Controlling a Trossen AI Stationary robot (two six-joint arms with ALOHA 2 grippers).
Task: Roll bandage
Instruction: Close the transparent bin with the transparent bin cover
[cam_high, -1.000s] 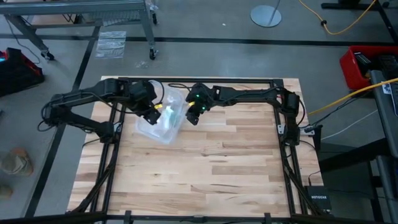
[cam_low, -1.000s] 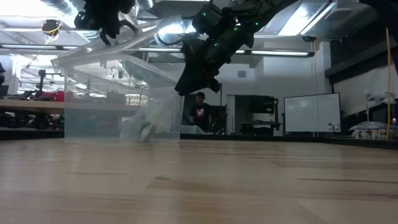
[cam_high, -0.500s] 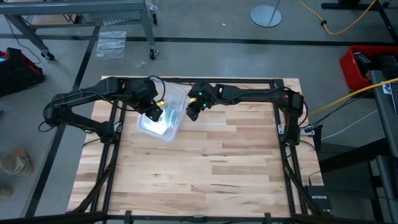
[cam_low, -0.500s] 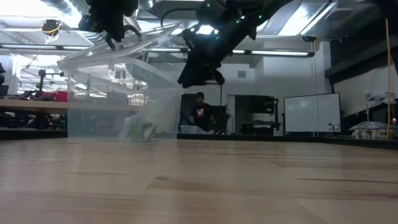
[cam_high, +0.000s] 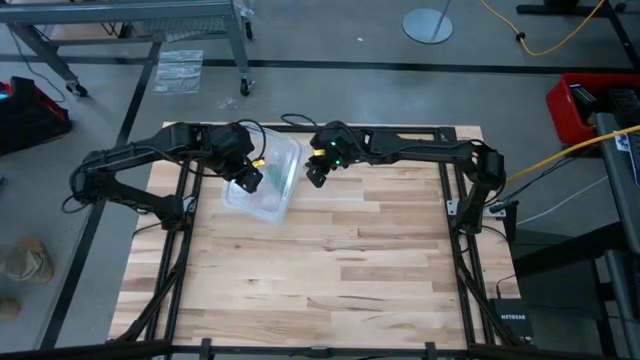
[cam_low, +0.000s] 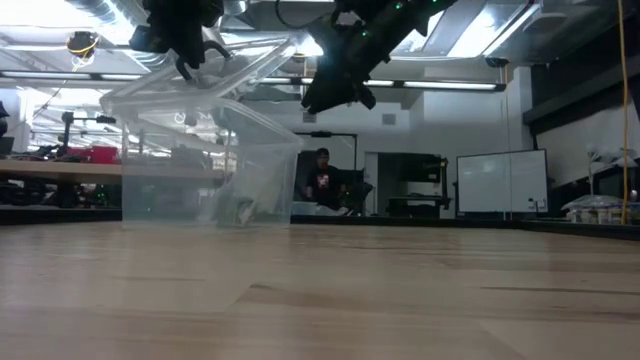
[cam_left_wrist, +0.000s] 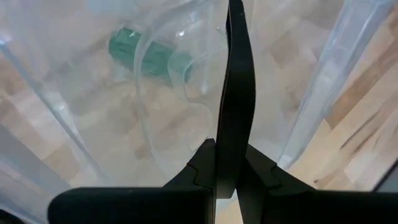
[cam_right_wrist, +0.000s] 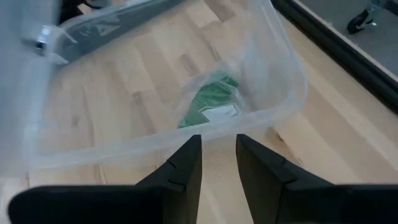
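Note:
A clear plastic tub (cam_high: 268, 190) stands flat at the table's far left, its bottom on the wood (cam_low: 210, 218). The bright green bandage (cam_right_wrist: 213, 99) lies inside it, seemingly in a clear wrapper with a white label. It also shows through the plastic in the left wrist view (cam_left_wrist: 148, 56). My left gripper (cam_high: 248, 177) is shut on the tub's raised lid. My right gripper (cam_high: 316, 177) is open and empty. It hangs in the air just right of the tub and above it (cam_low: 332, 92). My left gripper pinches the tub's clear lid (cam_left_wrist: 208, 93) between its two fingers (cam_left_wrist: 235, 106), above the tub. The fingers come from above, slanting down. The lid is held up off the tub, and the tub's bottom stays on the wood.
A dark metal frame (cam_high: 450, 130) runs around the table's edges. The near half of the wooden top (cam_high: 340, 270) is bare wood. A person (cam_low: 320, 178) sits far back in the room.
My right gripper has risen and drawn away from the tub toward the table's far right. The tub has shifted a little toward the far edge and right, with my left gripper still on its lid.

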